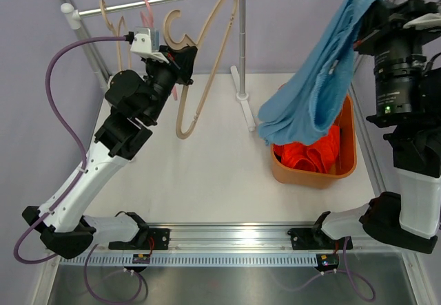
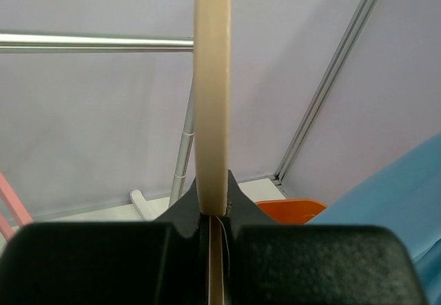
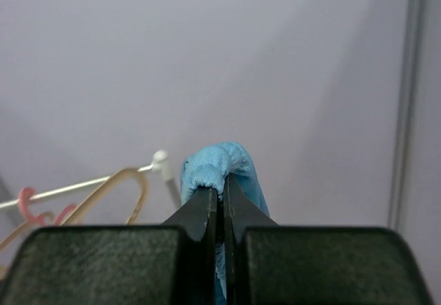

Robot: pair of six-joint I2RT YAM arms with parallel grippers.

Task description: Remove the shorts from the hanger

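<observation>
My right gripper (image 1: 377, 3) is shut on the light blue shorts (image 1: 313, 85) and holds them high, so they hang over the orange bin (image 1: 348, 152). Their bunched top shows between the fingertips in the right wrist view (image 3: 217, 167). The orange shorts (image 1: 310, 153) lie in the bin. My left gripper (image 1: 185, 56) is shut on a bare wooden hanger (image 1: 203, 78) that is off the rail (image 1: 158, 1); its beige bar runs up from the jaws in the left wrist view (image 2: 211, 91). The navy shorts are out of view.
Another wooden hanger (image 1: 114, 33) and a pink one (image 1: 147, 5) hang on the rail at the left. The rack's upright post (image 1: 242, 43) stands on the table between hanger and bin. A frame post (image 1: 89, 64) rises at the back left.
</observation>
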